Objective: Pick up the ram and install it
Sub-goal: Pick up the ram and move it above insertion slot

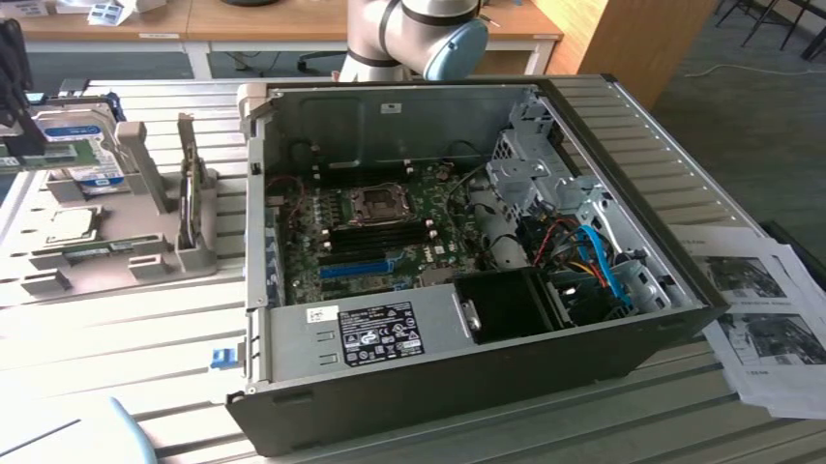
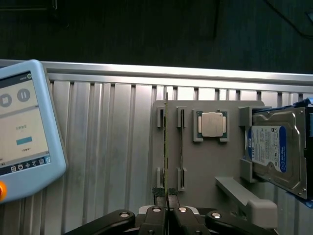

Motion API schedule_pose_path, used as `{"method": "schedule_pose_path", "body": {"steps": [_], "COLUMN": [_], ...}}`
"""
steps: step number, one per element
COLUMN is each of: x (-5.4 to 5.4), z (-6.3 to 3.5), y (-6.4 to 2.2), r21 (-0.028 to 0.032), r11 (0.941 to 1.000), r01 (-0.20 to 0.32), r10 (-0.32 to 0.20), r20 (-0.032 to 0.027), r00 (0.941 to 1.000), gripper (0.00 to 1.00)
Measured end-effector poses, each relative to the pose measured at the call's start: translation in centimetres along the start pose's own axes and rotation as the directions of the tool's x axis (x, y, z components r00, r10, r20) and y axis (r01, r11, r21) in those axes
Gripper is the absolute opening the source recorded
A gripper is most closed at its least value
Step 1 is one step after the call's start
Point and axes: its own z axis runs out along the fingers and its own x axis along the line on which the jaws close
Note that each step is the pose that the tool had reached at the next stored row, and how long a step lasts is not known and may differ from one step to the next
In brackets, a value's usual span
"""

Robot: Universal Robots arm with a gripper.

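While the gripper [image 2: 167, 195] hangs with its fingers pressed together, gripping a ram stick, another stands on edge in a slot of the grey holder [image 2: 205, 166] on the worktop [image 2: 107, 147]. Same holder: silvery processor chip [image 2: 212, 124], hard drive [image 2: 274, 147].

Open computer case [image 1: 439, 387] with motherboard [image 1: 416, 230] exposed, grey parts holder [image 2: 205, 166] carrying processor chip [image 2: 212, 124] and hard drive [image 2: 274, 147], blue-rimmed touchscreen pendant [image 2: 24, 127], printed sheets [image 1: 768, 319], slatted tabletop [image 2: 107, 147].
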Motion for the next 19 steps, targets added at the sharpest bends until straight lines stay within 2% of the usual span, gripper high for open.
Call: {"method": "schedule_pose_path", "body": {"steps": [4,12,19], "x": [0.0,0.0,0.0], "z": [-0.44,-0.48,-0.50], "y": [0.02,-0.06,-1.26], "r21": [0.0000,-0.0003,0.0000], "r11": [1.0000,1.0000,1.0000], "r01": [-0.001,-0.001,-0.001], "r10": [0.001,0.001,0.001], "r20": [0.0000,-0.0001,0.0000], "r00": [1.0000,1.0000,1.0000], "gripper": [0.11,0.11,0.11]}}
